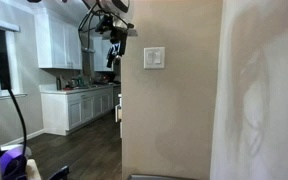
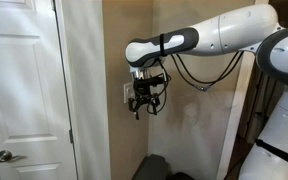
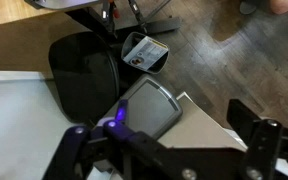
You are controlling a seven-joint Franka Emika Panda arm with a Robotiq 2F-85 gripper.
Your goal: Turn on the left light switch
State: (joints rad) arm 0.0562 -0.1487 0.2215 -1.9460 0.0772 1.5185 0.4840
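Your black pincer [image 2: 144, 108] hangs with fingers spread apart, gripping nothing, close beside the smooth beige wall [image 1: 179, 120]. The left light switch [image 1: 151, 58] sits in a small, square white plate [image 1: 155, 49].

White arm [image 2: 219, 35] is showing black joint bands; black cables [image 2: 191, 72] are hanging toward the black gripper [image 2: 145, 106] below the arm.
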